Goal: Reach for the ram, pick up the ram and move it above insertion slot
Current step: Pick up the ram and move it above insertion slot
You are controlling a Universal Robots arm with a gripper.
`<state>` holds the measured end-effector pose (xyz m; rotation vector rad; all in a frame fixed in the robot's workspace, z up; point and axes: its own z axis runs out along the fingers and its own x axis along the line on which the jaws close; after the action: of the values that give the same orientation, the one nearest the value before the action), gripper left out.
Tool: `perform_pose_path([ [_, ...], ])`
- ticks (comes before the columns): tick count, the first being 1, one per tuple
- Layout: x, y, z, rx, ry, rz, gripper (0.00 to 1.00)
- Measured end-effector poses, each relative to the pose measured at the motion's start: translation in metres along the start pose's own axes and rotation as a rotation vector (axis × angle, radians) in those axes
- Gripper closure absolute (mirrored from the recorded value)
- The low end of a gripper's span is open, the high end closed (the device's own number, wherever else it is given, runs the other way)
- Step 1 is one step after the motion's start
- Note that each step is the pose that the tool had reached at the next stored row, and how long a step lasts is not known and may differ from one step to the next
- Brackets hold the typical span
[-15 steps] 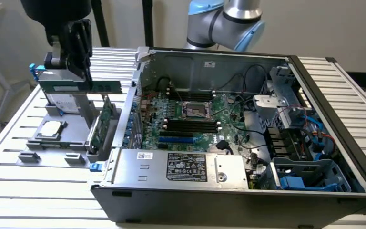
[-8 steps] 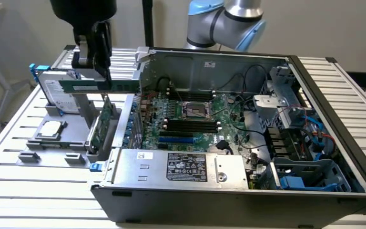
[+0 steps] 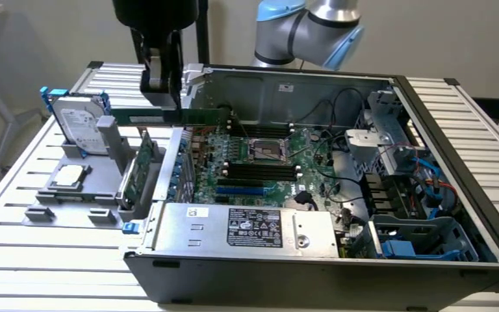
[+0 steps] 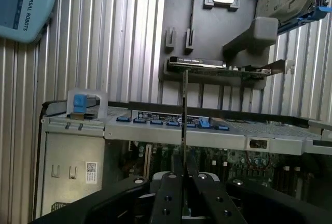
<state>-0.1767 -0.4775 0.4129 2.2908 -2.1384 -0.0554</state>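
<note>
My gripper [image 3: 164, 101] is shut on the ram [image 3: 202, 116], a long thin green stick held level in the air above the side of the open computer case [image 3: 457, 214] at the exterior view's left. In the wrist view the ram [image 4: 184, 115] shows edge-on as a thin line running out from between my two black fingers [image 4: 170, 195]. The black memory slots [image 3: 262, 170] lie on the motherboard [image 3: 310, 146] below and toward the exterior view's right of the ram.
A grey holder [image 3: 67, 201] on the slatted table carries a hard drive in a blue frame [image 3: 80, 123], a processor chip [image 3: 69, 174] and a larger green expansion card [image 3: 148, 169]. The power supply [image 3: 249, 227] fills the case's near side; cables and a blue drive cage [image 3: 423, 244] sit at the right.
</note>
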Motion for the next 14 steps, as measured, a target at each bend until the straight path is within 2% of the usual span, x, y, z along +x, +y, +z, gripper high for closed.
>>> perform_pose_path([
  [14,-0.007,-0.0636,-0.0014,0.0000,-0.0001,0.000,0.86],
])
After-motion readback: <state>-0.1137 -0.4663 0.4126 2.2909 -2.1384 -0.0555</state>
